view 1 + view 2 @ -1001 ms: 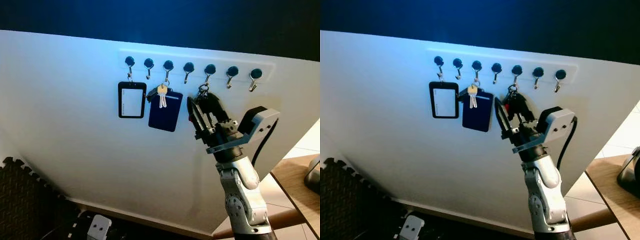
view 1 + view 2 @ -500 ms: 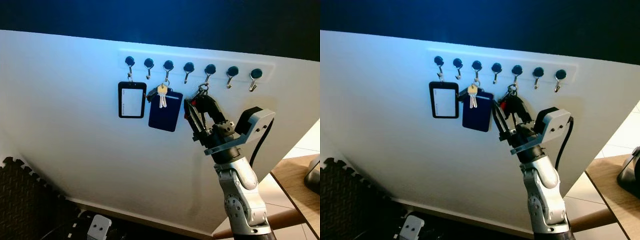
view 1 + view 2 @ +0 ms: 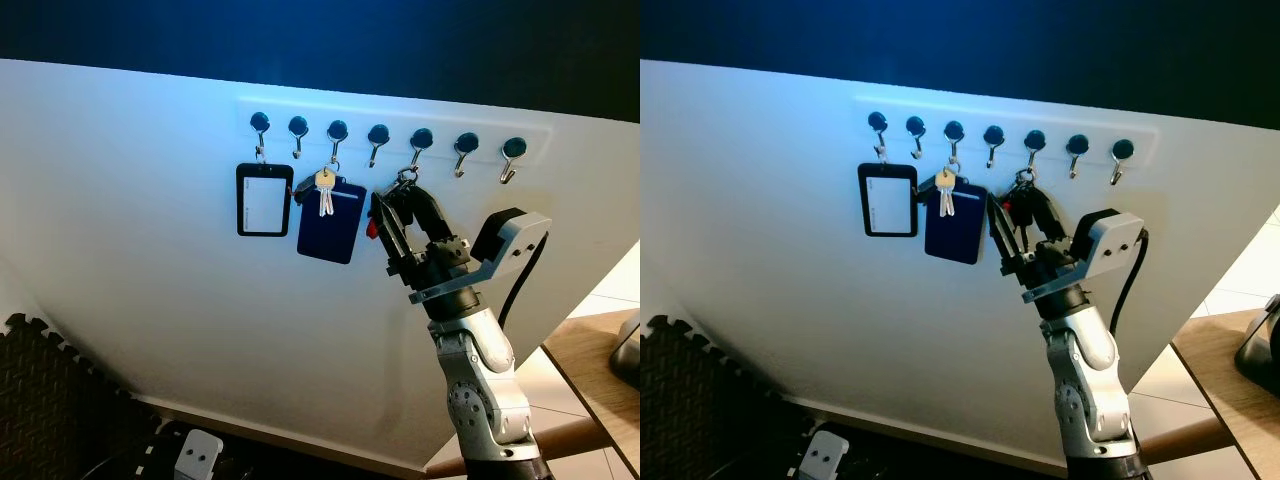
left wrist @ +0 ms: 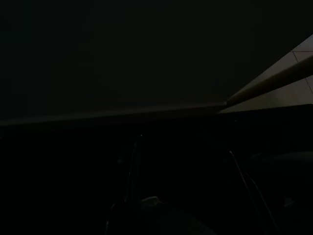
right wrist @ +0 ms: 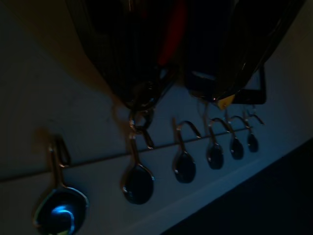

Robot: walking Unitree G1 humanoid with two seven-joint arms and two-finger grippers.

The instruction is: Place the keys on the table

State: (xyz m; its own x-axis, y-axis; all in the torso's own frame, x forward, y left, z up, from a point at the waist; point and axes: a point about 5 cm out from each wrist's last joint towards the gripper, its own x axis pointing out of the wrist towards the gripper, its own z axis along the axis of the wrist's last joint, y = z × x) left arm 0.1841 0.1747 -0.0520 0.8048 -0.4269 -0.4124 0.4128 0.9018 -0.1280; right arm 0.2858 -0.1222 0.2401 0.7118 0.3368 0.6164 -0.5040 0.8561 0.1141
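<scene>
Left eye view showed the right gripper [image 3: 397, 222], two long black fingers on a silver arm, raised at centre right of the frame against a white wall panel [image 3: 130, 250]; its fingers stood slightly parted around the dark bunch of keys with a red tag [image 3: 385, 212], which hung by its ring from the fifth dark round-headed metal hook [image 3: 421, 140] of a row of seven across the upper centre; whether the fingers actually gripped the bunch could not be told. Right wrist view showed the key ring [image 5: 140, 119] looped on its hook, the red tag lying between the two dark fingers. Left of the gripper hung a navy blue card holder with a pale brass key [image 3: 331, 218], touching a black-framed badge holder [image 3: 264, 199] on the first hook; a wooden table edge [image 3: 590, 365] appeared at lower right of the frame. Left wrist view was almost wholly dark; the left gripper's state could not be told.
</scene>
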